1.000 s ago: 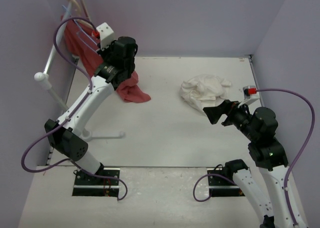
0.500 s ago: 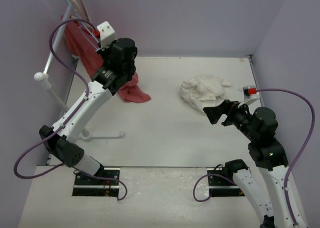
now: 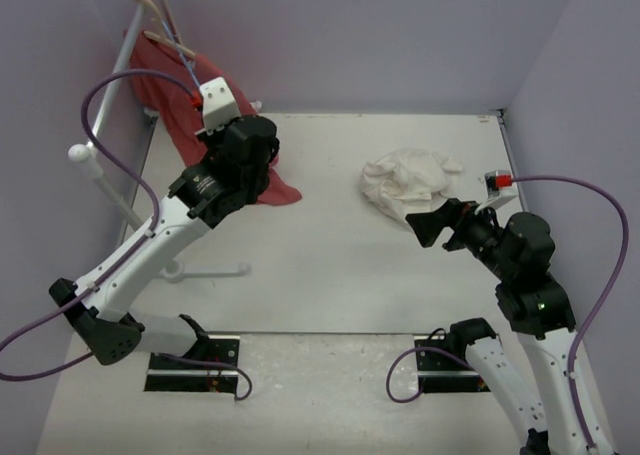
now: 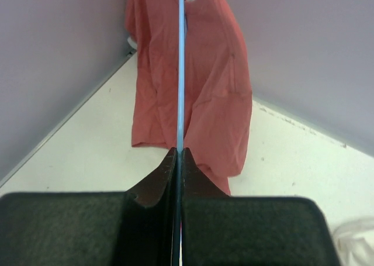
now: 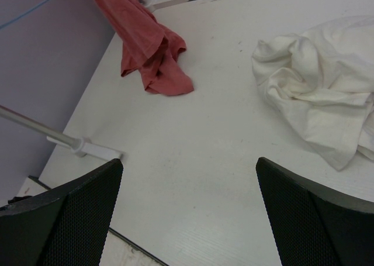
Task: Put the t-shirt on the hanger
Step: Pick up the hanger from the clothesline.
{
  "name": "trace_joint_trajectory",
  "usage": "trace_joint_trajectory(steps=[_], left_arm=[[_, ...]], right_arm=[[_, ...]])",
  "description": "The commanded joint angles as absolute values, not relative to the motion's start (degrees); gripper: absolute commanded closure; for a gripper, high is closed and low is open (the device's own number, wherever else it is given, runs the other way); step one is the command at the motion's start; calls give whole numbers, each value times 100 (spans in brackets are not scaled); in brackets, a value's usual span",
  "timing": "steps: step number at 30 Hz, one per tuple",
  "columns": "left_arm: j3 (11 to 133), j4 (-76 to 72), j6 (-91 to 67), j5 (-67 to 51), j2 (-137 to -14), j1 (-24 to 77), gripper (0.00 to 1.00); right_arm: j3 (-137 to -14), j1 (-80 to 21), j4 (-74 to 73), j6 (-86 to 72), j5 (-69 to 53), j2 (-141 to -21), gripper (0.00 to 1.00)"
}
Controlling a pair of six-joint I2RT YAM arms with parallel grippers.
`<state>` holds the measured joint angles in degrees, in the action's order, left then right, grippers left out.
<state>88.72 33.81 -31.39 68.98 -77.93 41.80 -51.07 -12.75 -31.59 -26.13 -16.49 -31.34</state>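
The crumpled white t-shirt [image 3: 410, 180] [image 5: 315, 102] lies on the table at the right. The thin light-blue hanger [image 4: 180, 73] [image 3: 182, 51] runs straight out from my left gripper [image 4: 178, 153] [image 3: 205, 90], which is shut on its wire in front of the red shirt. How the hanger's hook sits at the rail is hidden. My right gripper [image 3: 426, 227] [image 5: 190, 166] hovers open just near of the t-shirt, with nothing between its fingers.
A red shirt [image 3: 165, 85] [image 4: 204, 90] [image 5: 149, 44] hangs from a wooden hanger [image 3: 150, 0] on the white rack [image 3: 110, 100] at the back left, its tail pooled on the table. The rack's foot [image 3: 210, 270] [image 5: 87, 146] lies left of centre. Lavender walls close in three sides.
My left arm has pulled back toward the near side, its elbow dropping lower and leftward, with the hanger wire still pinched. The right arm and the t-shirt have not moved.
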Motion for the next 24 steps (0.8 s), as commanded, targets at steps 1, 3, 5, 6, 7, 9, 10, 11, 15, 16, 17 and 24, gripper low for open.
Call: trace_joint_trajectory(steps=[1, 3, 5, 6, 7, 9, 10, 11, 15, 16, 17, 24], left_arm=[[8744, 3897, -3602, 6755, -7205, 4461, 100], [8719, 4105, -3652, 6662, -7084, 4525, 100], [8521, 4202, -3584, 6340, -6791, 4652, 100], [8407, 4229, -3544, 6145, -6640, 4676, 100], [8368, 4245, -3525, 5997, -6525, 4676, 100], [8100, 4284, -3413, 5561, -6217, 4685, 100], [8031, 4306, -3375, 5352, -6070, 4685, 100], [7971, 4343, -3325, 4970, -5849, 4685, 100], [7563, 4152, -2774, 3507, -5190, 4685, 100], [7488, 4077, -2659, 2948, -4981, 4685, 100], [7424, 4035, -2573, 2491, -4818, 4685, 100], [7064, 4061, -2257, 1007, -4325, 4685, 100]], right_arm=[[-5201, -1310, -2938, -2622, -1722, -3269, 1], [-5212, -1310, -2936, -2602, -1688, -3292, 1], [-5212, -1310, -2927, -2588, -1638, -3327, 1], [-5207, -1310, -2927, -2584, -1626, -3350, 1], [-5203, -1310, -2927, -2584, -1626, -3366, 1], [-5215, -1310, -2929, -2586, -1607, -3412, 1], [-5229, -1310, -2937, -2591, -1596, -3421, 1], [-5231, -1310, -2944, -2582, -1580, -3428, 1], [-5296, -1309, -2984, -2540, -1482, -3509, 1], [-5321, -1304, -3009, -2540, -1462, -3563, 1], [-5337, -1303, -3028, -2540, -1439, -3615, 1], [-5425, -1301, -3077, -2575, -1105, -4094, 1]])
